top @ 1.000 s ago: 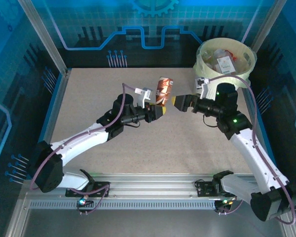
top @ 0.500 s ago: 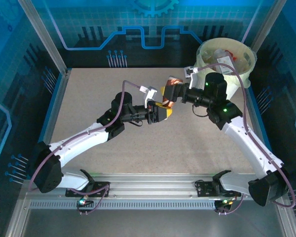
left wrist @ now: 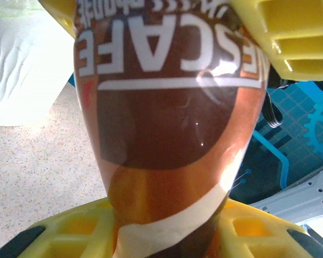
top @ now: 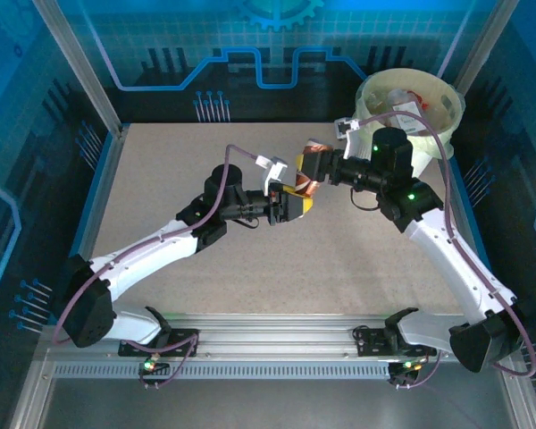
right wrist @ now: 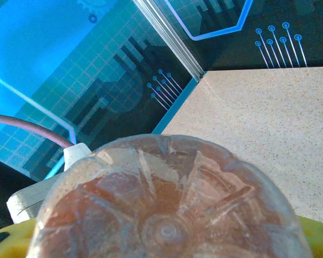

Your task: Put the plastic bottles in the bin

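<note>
A plastic bottle (top: 314,172) with a brown and orange label hangs above the middle of the table, held at both ends. My left gripper (top: 297,202) is shut on its narrow lower end, and the label (left wrist: 172,134) rises between my yellow fingers (left wrist: 70,234). My right gripper (top: 313,164) is closed around the other end. Its yellow fingers (left wrist: 296,37) press the bottle's sides, and the ribbed base (right wrist: 167,215) faces the right wrist camera. The bin (top: 368,114) stands at the far right corner with several bottles (top: 406,112) inside.
The bin's white wall (left wrist: 21,70) stands close on the left in the left wrist view. Blue enclosure panels (top: 268,54) and metal posts surround the speckled table (top: 161,179). The far left table corner (right wrist: 204,75) lies beyond the bottle.
My right gripper moved slightly left and up to the top of the bottle and closed its jaws on it. The left gripper kept its hold and shifted slightly right.
</note>
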